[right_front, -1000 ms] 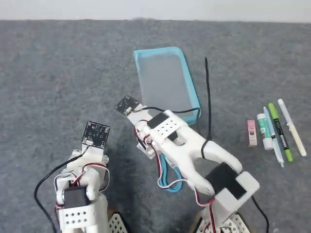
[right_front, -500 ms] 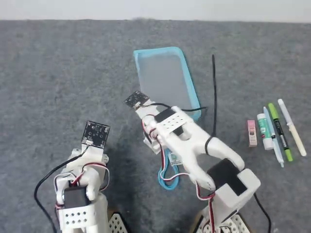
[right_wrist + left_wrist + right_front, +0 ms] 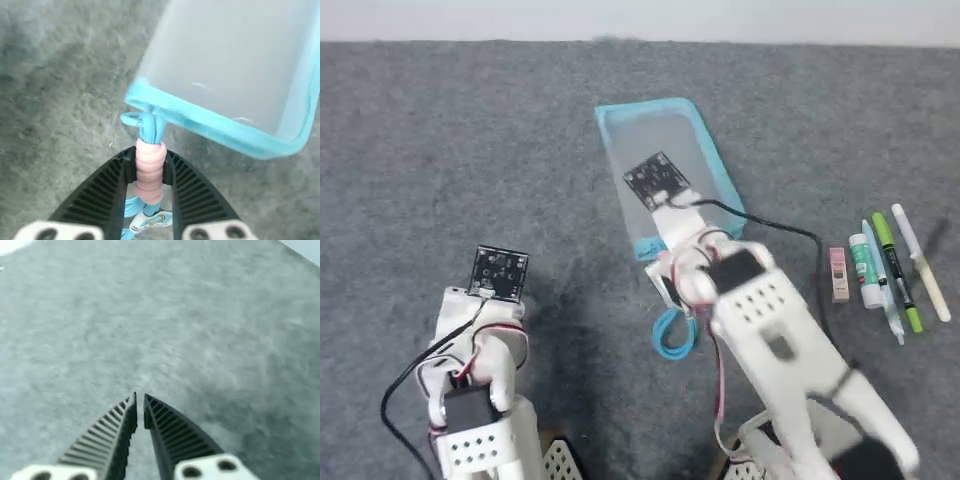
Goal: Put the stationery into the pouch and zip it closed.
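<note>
A translucent pouch [image 3: 655, 150] with a light blue rim lies flat at the table's middle. In the right wrist view my right gripper [image 3: 149, 156] is shut on the pink bead [image 3: 149, 162] of the blue cord at the pouch [image 3: 235, 65] corner. The cord's loop [image 3: 672, 338] trails on the felt beside the right arm [image 3: 760, 300]. The stationery lies in a row to the right: a pink eraser [image 3: 837, 273], a glue stick [image 3: 865, 268], a green pen [image 3: 897, 272] and a white pen [image 3: 920, 262]. My left gripper [image 3: 139, 403] hangs shut over bare felt, holding nothing.
Grey felt [image 3: 470, 140] covers the table. The left arm [image 3: 480, 350] stands at the near left, apart from the pouch. A black cable [image 3: 770, 225] runs from the right arm's camera board over the pouch's near right corner.
The right arm has swung right and farther out, so its wrist now sits over the pouch's near end. The left arm has shifted slightly left and away.
</note>
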